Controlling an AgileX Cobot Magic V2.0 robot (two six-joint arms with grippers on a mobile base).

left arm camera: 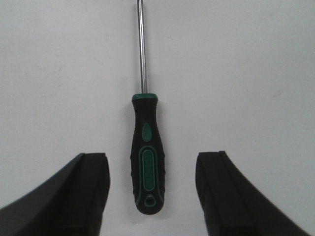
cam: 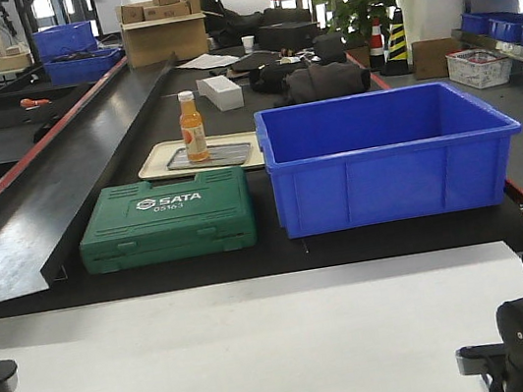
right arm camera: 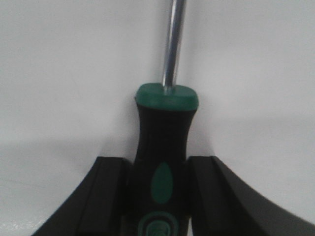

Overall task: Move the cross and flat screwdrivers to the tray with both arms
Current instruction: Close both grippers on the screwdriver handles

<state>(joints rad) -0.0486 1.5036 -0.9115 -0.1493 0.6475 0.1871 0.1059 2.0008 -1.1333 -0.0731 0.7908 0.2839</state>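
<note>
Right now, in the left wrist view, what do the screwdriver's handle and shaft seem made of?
Screwdriver handle: apparently matte black rubber or plastic with green inserts, judging by its ribbed grip. Shaft: smooth grey metal, probably steel, given the light streak along it.

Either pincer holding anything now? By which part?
Right pincer grips one screwdriver by its handle, below the green collar. Left pincer open, straddling the other screwdriver at the handle, no contact.
</note>
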